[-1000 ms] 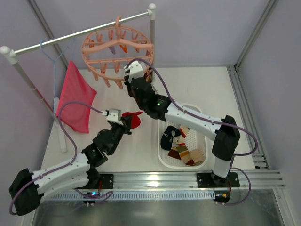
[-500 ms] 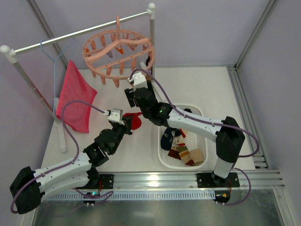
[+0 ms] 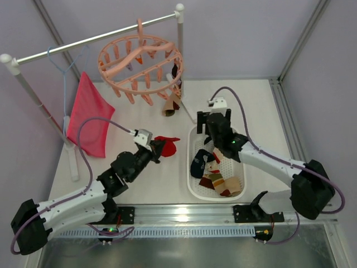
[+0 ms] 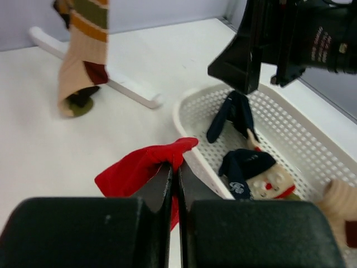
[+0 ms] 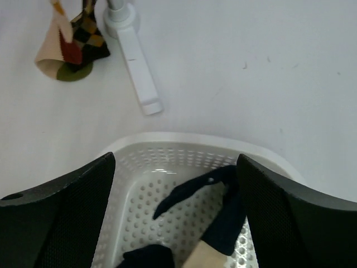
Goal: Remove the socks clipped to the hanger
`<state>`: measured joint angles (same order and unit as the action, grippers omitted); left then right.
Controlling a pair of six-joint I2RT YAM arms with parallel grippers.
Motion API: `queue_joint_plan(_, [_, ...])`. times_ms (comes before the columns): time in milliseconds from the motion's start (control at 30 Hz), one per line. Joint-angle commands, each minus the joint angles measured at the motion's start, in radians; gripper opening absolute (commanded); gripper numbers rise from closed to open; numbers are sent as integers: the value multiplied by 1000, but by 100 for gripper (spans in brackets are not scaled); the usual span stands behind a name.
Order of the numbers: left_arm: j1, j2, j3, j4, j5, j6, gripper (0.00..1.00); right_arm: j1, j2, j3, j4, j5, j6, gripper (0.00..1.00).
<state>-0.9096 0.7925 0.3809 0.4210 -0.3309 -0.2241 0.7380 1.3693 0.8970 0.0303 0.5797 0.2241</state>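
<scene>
Low in the centre of the top view, the left gripper (image 3: 158, 146) has its fingers pressed together on a red sock (image 3: 166, 144), pinching one edge while the rest droops over the table (image 3: 139, 184), just left of the basket (image 3: 190, 173). From the left wrist, the sock (image 4: 142, 167) hangs from the closed tips (image 4: 174, 167) beside the basket rim (image 4: 184, 120). The right gripper (image 3: 213, 127) hovers over the basket's upper end, fingers (image 5: 67, 212) spread wide and holding nothing; a navy sock (image 5: 217, 201) lies below them. At upper centre the hanger (image 3: 139, 61) hangs from a rail, one patterned sock (image 3: 172, 103) clipped on its lower right side, toe at the table.
</scene>
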Motion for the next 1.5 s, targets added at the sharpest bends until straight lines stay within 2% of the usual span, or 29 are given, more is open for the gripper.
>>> queue_joint_plan(0, [-3, 48, 87, -13, 243, 12, 0, -80, -191, -95, 94, -84, 63, 90])
queue_joint_plan(200, [-40, 168, 213, -30, 383, -8, 0, -245, -426, -254, 105, -191, 84, 99])
queue_joint_plan(333, [-164, 249, 335, -82, 354, 49, 0, -342, -596, -354, 125, -300, 109, 100])
queue_joint_plan(433, [-264, 356, 462, -99, 375, 55, 0, -403, -657, -382, 103, -357, 124, 100])
queue_joint_plan(500, [-293, 445, 501, -99, 383, 60, 0, -428, -674, -386, 83, -363, 126, 100])
queue_joint_plan(633, [-350, 568, 572, -105, 359, 77, 0, -437, -725, -409, 31, -327, 123, 100])
queue_joint_plan(967, [-370, 700, 582, -51, 339, 45, 0, -440, -904, -509, -53, -302, 149, 100])
queue_joint_plan(1233, [-380, 772, 631, -73, 268, 52, 0, -440, -897, -514, -63, -290, 129, 100])
queue_joint_plan(1267, [-380, 780, 641, -100, 251, 55, 22, -442, -889, -515, -60, -290, 129, 100])
queue_joint_plan(1367, [-384, 800, 661, -136, 210, 61, 99, -440, -878, -520, -49, -291, 129, 100])
queue_joint_plan(1467, [-391, 801, 661, -143, 165, 69, 100, -439, -872, -527, -40, -293, 126, 100])
